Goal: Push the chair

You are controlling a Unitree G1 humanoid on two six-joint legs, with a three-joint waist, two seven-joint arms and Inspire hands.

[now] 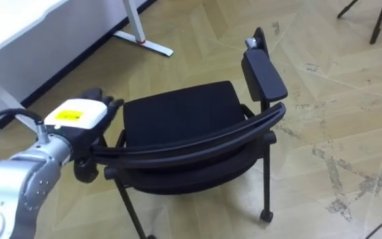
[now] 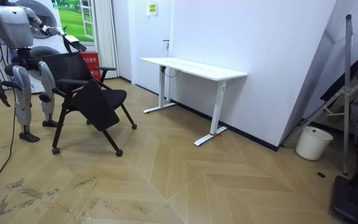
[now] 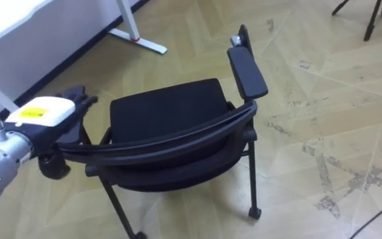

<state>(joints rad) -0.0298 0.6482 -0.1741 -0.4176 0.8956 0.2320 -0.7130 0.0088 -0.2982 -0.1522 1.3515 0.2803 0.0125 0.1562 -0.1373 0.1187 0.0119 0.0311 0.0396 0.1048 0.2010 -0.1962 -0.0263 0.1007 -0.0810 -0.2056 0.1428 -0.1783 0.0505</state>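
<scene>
A black office chair (image 1: 178,119) on castors stands in front of me with its seat facing away, its curved backrest (image 1: 197,139) nearest me. My left hand (image 1: 78,118) lies at the left end of the backrest, over the chair's left armrest, fingers (image 1: 106,103) straight and pointing forward. The right armrest (image 1: 264,73) is free. In the room view I stand behind the chair (image 2: 95,99) at the room view's left, left hand (image 2: 73,42) stretched out over it and right hand (image 2: 0,93) hanging by my side.
A white desk (image 2: 191,67) stands ahead by the wall, and its foot (image 1: 144,43) lies just beyond the chair. A white bin (image 2: 312,143) and folded stands (image 2: 353,87) are at the room view's right. Wooden floor lies open to the chair's right.
</scene>
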